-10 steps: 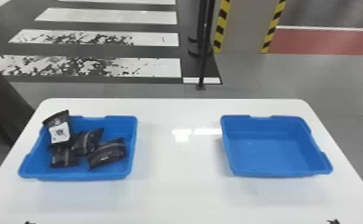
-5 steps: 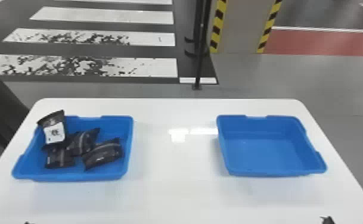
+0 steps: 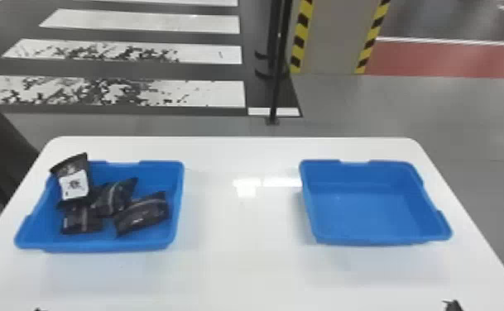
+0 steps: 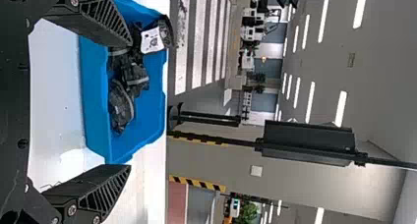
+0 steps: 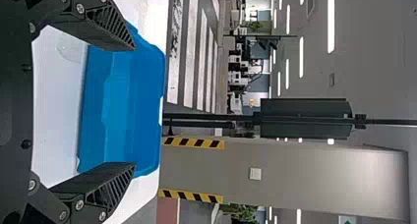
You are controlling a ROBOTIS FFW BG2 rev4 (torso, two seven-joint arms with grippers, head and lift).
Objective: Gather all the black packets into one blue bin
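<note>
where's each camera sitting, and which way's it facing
Head view: on the head, forward and down at the table; tips of left gripper and right gripper show.
Left wrist view: left wrist, looking past its fingers to the packets.
Right wrist view: right wrist, looking past its fingers to the empty bin.
Head and left wrist views share the packets.
</note>
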